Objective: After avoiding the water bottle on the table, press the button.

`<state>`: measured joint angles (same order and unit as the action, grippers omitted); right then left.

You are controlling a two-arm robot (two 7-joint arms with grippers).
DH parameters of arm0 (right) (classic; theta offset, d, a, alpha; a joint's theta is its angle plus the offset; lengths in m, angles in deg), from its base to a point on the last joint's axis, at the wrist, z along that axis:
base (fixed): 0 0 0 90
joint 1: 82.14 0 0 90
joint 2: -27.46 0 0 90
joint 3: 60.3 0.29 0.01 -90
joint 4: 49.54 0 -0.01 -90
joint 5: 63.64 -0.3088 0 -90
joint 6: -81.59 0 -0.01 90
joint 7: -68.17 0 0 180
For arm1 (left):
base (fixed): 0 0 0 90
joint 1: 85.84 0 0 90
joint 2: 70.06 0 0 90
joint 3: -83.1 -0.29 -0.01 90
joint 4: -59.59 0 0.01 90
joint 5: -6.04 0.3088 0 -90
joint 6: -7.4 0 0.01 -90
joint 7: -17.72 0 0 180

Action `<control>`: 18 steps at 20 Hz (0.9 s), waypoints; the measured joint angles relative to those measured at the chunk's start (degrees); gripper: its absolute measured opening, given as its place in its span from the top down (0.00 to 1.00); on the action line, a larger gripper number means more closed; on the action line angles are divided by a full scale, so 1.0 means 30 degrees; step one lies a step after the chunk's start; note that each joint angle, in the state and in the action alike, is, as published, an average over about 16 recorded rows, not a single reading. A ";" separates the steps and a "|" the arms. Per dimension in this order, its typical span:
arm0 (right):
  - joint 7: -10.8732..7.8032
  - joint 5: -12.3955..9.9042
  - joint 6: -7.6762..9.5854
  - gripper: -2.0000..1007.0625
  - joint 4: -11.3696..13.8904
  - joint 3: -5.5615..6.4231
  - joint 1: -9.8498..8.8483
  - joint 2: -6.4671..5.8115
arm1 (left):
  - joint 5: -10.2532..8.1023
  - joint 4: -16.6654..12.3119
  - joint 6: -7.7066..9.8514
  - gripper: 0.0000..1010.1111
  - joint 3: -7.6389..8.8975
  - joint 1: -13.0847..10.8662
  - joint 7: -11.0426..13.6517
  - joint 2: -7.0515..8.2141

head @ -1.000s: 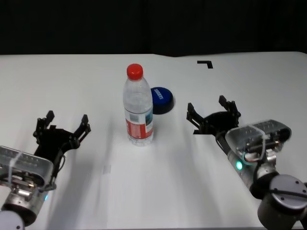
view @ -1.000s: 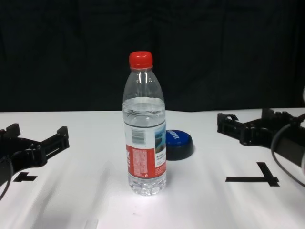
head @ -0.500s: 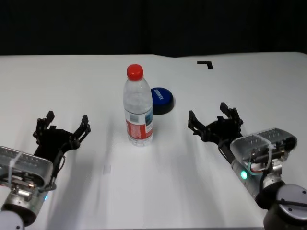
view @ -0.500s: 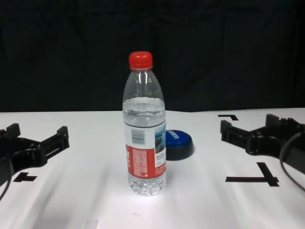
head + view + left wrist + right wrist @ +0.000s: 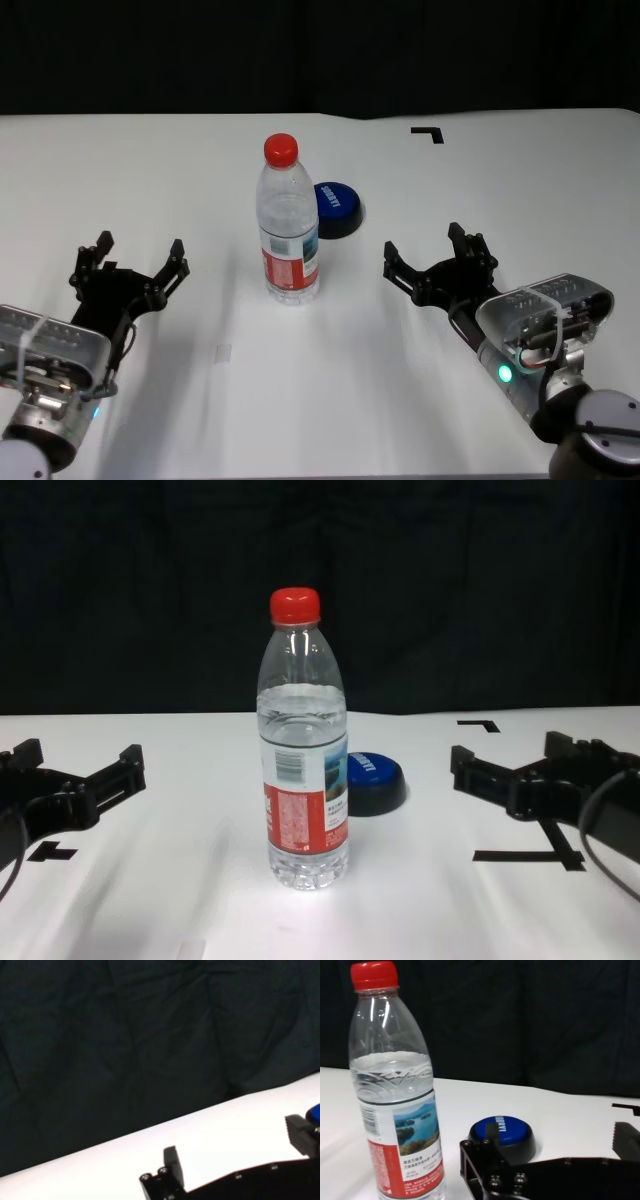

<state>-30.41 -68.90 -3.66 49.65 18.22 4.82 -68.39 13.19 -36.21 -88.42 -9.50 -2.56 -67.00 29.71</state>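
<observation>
The water bottle [image 5: 289, 228] stands upright near the middle of the white table [image 5: 180, 160], clear with a red cap and a red, white and blue label; it shows too in the chest view [image 5: 303, 750] and right wrist view [image 5: 396, 1090]. The blue dome button [image 5: 336, 208] sits just behind and right of it, also in the chest view [image 5: 373, 780] and right wrist view [image 5: 503, 1136]. My right gripper [image 5: 430, 262] is open and empty, right of the bottle and nearer me than the button. My left gripper [image 5: 128, 262] is open and empty at the left, apart from both.
A black corner tape mark [image 5: 428, 132] lies at the back right. A black T mark [image 5: 530, 856] lies under the right gripper, another mark [image 5: 52, 852] by the left gripper. A dark curtain backs the table.
My right gripper drew back toward me, then shifted slightly left toward the bottle and button. The left arm, bottle and button have not moved.
</observation>
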 joint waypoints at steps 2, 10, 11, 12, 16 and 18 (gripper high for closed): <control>-0.0083 -0.0066 0.0001 0.00 -0.0036 -0.0094 0.0046 -0.0061 | 0.0000 0.0000 0.0000 0.01 0.0000 0.0000 0.0000 0.0000; -0.0360 -0.0305 0.0013 0.00 -0.0196 -0.0475 0.0260 -0.0291 | 0.0000 0.0000 0.0000 0.01 0.0000 0.0000 0.0000 0.0000; -0.0386 -0.0334 0.0020 0.00 -0.0207 -0.0515 0.0272 -0.0322 | 0.0000 0.0000 0.0000 0.01 0.0000 0.0000 0.0000 0.0000; -0.0411 -0.0363 0.0027 0.00 -0.0218 -0.0552 0.0282 -0.0353 | 0.0000 0.0000 0.0000 0.01 0.0000 0.0000 0.0000 0.0000; -0.0481 -0.0481 0.0057 0.00 -0.0237 -0.0671 0.0283 -0.0484 | 0.0000 0.0000 0.0000 0.01 0.0000 0.0000 0.0000 0.0000; -0.0499 -0.0529 0.0051 0.00 -0.0243 -0.0718 0.0271 -0.0545 | 0.0000 0.0000 0.0000 0.01 0.0000 0.0000 0.0000 0.0000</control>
<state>-31.91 -70.49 -3.50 48.92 16.06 5.64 -70.03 13.19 -36.21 -88.42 -9.50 -2.56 -67.00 29.71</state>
